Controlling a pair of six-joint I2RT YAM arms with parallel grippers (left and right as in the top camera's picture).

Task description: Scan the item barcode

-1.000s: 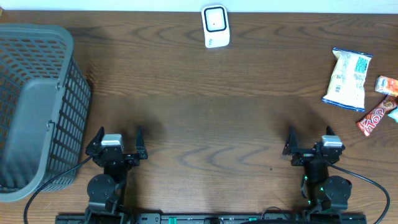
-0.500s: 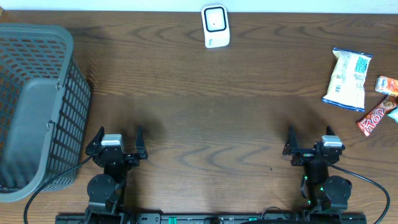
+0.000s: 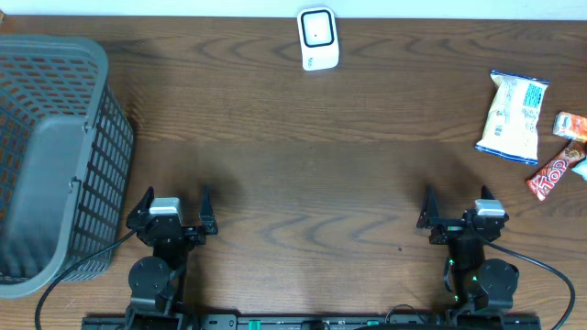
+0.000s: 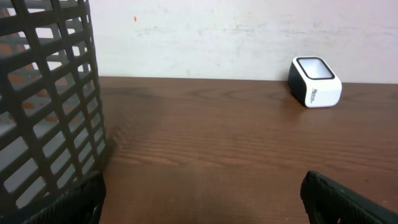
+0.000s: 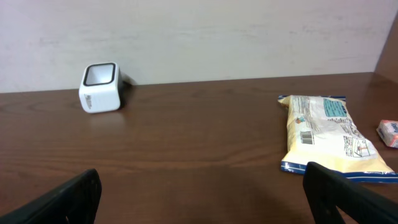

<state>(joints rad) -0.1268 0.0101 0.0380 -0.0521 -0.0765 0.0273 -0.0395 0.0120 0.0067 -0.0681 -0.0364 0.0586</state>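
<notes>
A white barcode scanner [image 3: 318, 38] with a dark window stands at the table's far edge; it also shows in the left wrist view as the scanner [image 4: 314, 81] and in the right wrist view as the scanner [image 5: 99, 87]. A yellow and blue snack bag [image 3: 512, 115] lies at the right, also seen as the bag [image 5: 328, 130]. My left gripper [image 3: 174, 209] stands open near the front left with nothing between its fingers. On the front right, my right gripper [image 3: 455, 207] is open and empty too, well short of the bag.
A large grey mesh basket [image 3: 55, 156] fills the left side, close beside the left gripper. A red candy bar [image 3: 553, 172] and an orange packet [image 3: 570, 125] lie at the right edge, beyond the bag. A pale wall runs behind the table.
</notes>
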